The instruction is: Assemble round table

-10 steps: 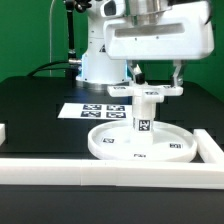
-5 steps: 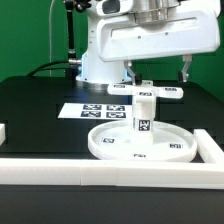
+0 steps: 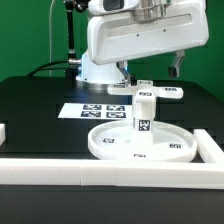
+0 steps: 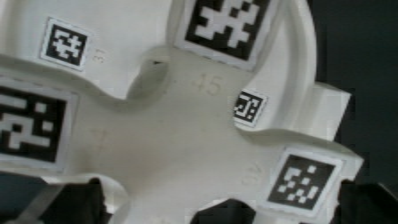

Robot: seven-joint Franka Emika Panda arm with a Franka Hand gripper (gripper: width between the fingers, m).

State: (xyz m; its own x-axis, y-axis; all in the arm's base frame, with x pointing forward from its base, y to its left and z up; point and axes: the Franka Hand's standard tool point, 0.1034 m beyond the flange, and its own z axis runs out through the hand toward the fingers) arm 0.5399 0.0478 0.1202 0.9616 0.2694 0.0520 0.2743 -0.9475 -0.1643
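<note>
The white rimmed disc top (image 3: pixel 110 146) lies flat on the black table. The short cylindrical leg (image 3: pixel 143 118) stands upright at its centre. The flat cross-shaped base (image 3: pixel 160 92) sits on top of the leg. My gripper (image 3: pixel 150 68) hangs just above the base, open and empty, with its fingers clear of the base. In the wrist view the cross base (image 4: pixel 178 120) fills the picture with its square markers. My gripper (image 4: pixel 217 205) shows there only as dark fingertips (image 4: pixel 63 205) at the picture's edge.
The marker board (image 3: pixel 85 110) lies behind the disc, toward the exterior view's left. White border bars run along the front (image 3: pixel 100 172), the exterior view's right (image 3: pixel 212 148) and the left (image 3: pixel 3 130). The arm's pedestal (image 3: pixel 95 65) stands at the back.
My gripper has turned above the cross base. The base has turned a little; the leg and disc have not moved.
</note>
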